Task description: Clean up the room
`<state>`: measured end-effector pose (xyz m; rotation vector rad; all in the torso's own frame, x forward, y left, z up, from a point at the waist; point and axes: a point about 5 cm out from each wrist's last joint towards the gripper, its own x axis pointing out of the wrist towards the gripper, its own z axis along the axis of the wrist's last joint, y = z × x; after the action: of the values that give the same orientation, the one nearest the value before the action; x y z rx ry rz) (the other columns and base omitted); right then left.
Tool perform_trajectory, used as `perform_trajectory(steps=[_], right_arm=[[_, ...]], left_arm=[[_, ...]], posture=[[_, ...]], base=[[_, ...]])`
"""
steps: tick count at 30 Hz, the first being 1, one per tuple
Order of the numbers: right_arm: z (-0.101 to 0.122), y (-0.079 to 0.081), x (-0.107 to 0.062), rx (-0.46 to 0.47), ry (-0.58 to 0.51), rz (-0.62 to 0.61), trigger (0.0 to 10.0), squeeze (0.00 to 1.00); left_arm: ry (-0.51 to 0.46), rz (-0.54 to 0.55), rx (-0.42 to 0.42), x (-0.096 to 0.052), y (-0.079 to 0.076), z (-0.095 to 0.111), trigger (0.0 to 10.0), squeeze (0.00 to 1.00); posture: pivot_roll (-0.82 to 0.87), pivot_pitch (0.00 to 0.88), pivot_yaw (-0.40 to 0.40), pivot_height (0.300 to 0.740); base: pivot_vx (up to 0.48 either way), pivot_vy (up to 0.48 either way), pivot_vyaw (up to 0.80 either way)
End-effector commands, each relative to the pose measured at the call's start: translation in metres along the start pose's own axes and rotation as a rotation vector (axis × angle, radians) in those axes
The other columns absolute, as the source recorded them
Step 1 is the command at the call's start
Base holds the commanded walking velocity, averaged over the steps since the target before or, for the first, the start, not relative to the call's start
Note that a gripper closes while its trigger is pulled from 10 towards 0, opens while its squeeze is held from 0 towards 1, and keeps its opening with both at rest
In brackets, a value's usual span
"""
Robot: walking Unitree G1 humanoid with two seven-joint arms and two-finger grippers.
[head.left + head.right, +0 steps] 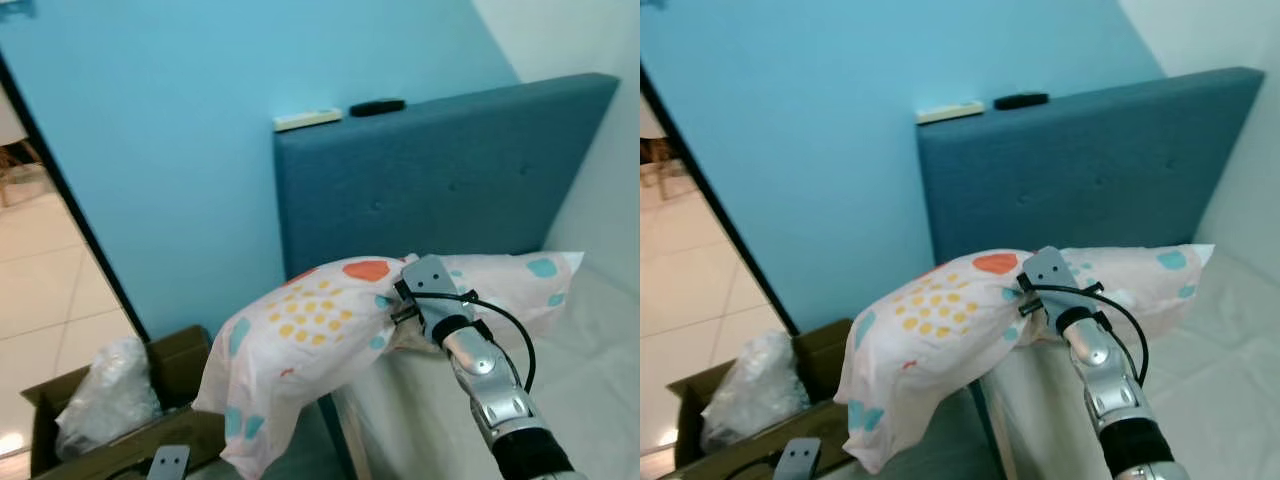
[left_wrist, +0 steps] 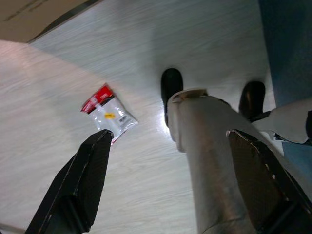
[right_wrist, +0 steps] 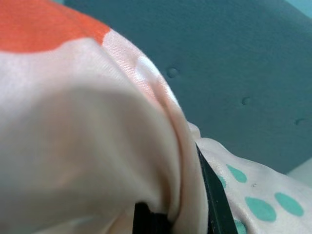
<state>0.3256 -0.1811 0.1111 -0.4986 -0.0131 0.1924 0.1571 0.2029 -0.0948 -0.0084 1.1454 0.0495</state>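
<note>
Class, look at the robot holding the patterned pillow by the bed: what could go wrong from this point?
1. The right gripper pinches only a fold of the white pillow with orange and teal spots; its far end overhangs the white mattress and could slip down onto the brown cardboard box.
2. The small red-and-clear plastic packet on the pale wood floor might be stepped on.

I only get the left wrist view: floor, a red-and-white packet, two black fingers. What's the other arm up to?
Observer: The right gripper is pinching a spotted pillow.
Visitor: Where is that pillow?
Observer: One end is on the mattress, against a blue headboard; the other end hangs off the side.
Visitor: Anything else nearby?
Observer: A cardboard box holding a plastic bag, left of the bed.
</note>
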Motion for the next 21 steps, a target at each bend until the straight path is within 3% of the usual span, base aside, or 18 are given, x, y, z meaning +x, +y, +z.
perform_trajectory(steps=[1, 5, 12, 16, 21], right_arm=[[0.0238, 0.0022, 0.0054, -0.01, -0.127, 0.006, 10.0, 0.0], [0.0232, 0.0056, 0.0044, -0.025, -0.127, 0.034, 10.0, 0.0], [0.0214, 0.0102, 0.0023, -0.034, -0.121, 0.071, 10.0, 0.0], [0.0226, 0.0096, 0.0026, -0.034, -0.13, 0.06, 10.0, 0.0], [0.0221, 0.0064, 0.0034, -0.025, -0.124, 0.034, 10.0, 0.0]], left_arm=[[-0.007, 0.013, 0.004, -0.0004, 0.0037, 0.0018, 10.0, 0.0], [-0.018, 0.014, -0.001, -0.0003, 0.0036, 0.0035, 10.0, 0.0], [-0.023, 0.005, 0.011, -0.0002, 0.0025, 0.0047, 10.0, 0.0], [-0.024, 0.007, 0.011, -0.0002, 0.0024, 0.005, 10.0, 0.0], [-0.024, 0.006, 0.008, -0.0001, 0.0022, 0.0053, 10.0, 0.0]], posture=[[-0.03, 0.0, 0.0, 0.74], [-0.03, 0.0, -0.002, 0.74], [-0.03, 0.0, -0.003, 0.74], [-0.03, 0.0, -0.002, 0.74], [-0.03, 0.0, -0.004, 0.74]], base=[[0.0, 0.0, 0.0], [0.0, 0.0, 0.0], [0.0, 0.0, 0.77], [0.386, 0.0, 0.78], [0.412, 0.0, 0.0]])
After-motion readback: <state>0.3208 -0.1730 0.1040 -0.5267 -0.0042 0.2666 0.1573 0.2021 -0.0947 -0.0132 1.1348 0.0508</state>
